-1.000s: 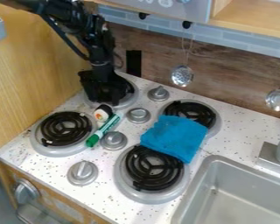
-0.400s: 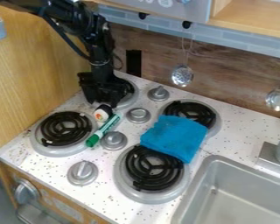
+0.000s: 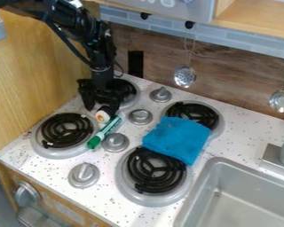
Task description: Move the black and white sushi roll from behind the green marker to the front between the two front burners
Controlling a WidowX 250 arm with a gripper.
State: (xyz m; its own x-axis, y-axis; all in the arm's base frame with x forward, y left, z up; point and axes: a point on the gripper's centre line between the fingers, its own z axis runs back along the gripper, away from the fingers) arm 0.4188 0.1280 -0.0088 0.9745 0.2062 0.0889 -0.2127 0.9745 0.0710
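The tool [image 3: 100,108] partly hides the small white object [image 3: 101,116]; picture edges crop the sink [image 3: 251,199].

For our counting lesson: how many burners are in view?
4: back-left burner, partly behind the gripper; front-left burner; back-right burner and front-right burner, both partly under the blue cloth. No others show.

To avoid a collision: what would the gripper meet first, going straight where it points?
Probably the small white object just below the gripper, though the stovetop could come first; depth is unclear.
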